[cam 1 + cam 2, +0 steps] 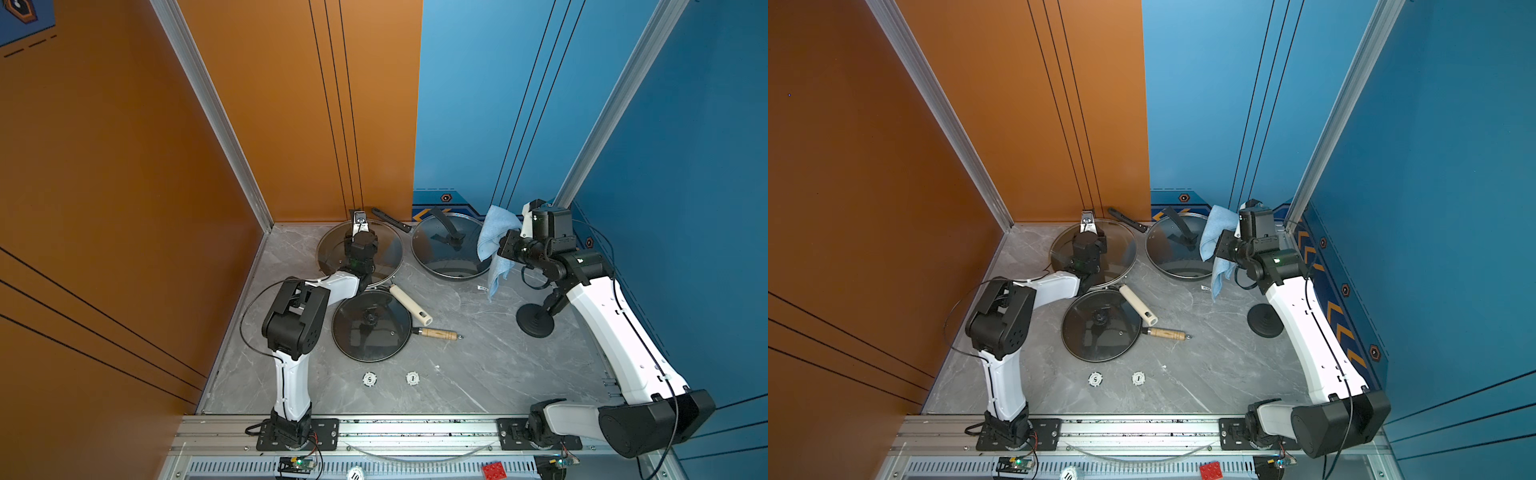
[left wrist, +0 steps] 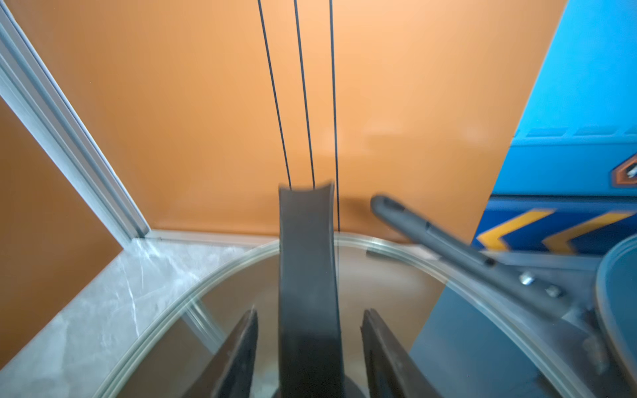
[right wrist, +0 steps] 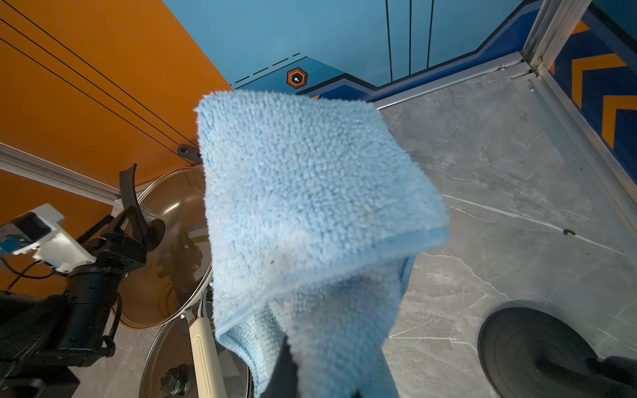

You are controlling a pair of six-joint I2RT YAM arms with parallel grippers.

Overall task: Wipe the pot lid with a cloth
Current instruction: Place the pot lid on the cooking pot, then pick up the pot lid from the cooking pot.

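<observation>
Two roles: left jaws, open, straddle the lid handle, apparently to steady it; right jaws clamp the cloth for wiping.

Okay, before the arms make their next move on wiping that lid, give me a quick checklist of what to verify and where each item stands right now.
1. Cloth gripped: ok. The right gripper is shut on the cloth.
2. Handle centred: ok. The lid handle stands between the fingers of the left gripper.
3. Lid held: not ok. Those jaws are open, with a gap on each side of the handle.
4. Cloth on the glass lid: not ok. It hangs in the air, apart from that lid.
5. Clear path past the neighbouring lid: cannot tell.
</observation>
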